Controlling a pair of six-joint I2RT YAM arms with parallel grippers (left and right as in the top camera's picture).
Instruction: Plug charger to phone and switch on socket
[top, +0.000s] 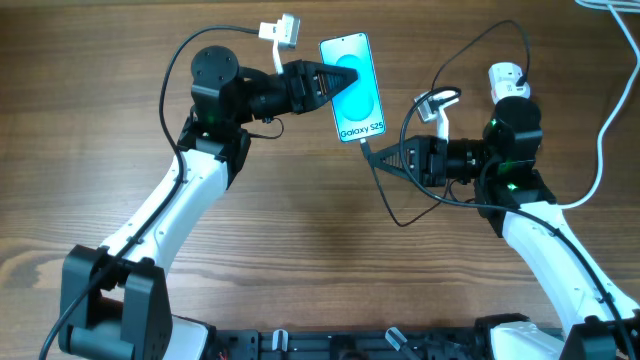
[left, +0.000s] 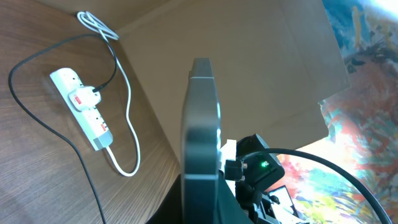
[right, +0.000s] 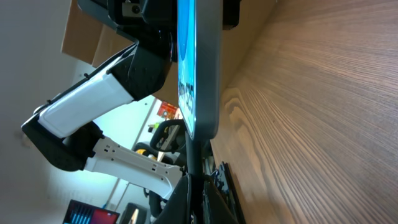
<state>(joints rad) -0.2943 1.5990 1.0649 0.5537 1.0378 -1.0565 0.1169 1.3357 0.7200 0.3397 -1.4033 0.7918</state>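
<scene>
Left of the phone (top: 360, 108), our left gripper (top: 343, 82) reaches in from the bench's (top: 300, 250) lower left corner. Its jaws are clamped on the phone's long left edge. A white camera (top: 283, 30) sticks out of that wrist, just up and left of the phone.

The phone is held up near the bench's far edge, slightly tilted, with its cyan screen showing from overhead and the "Galaxy S25" text at its near end. It is lifted well clear of the wood.

At that near end sits the charger's (top: 366, 151) dark plug tip, touching the phone. The right wrist view shows a dark stem meeting the phone's end, but not whether it is fully seated. The right gripper (top: 376, 158) comes in from the right of the phone, its jaws closed together on the plug. The black cable drops in a loop toward us below the phone, and another stretch arcs away to the right.

Well right of the phone, the socket (top: 507, 78) is half hidden overhead by our right arm. The left wrist view shows it clearly, with the white adapter (left: 84, 98) plugged in and red markings beside it. Its thick white lead (left: 129, 93) curls just beside it, and the black cable sweeps round it.
</scene>
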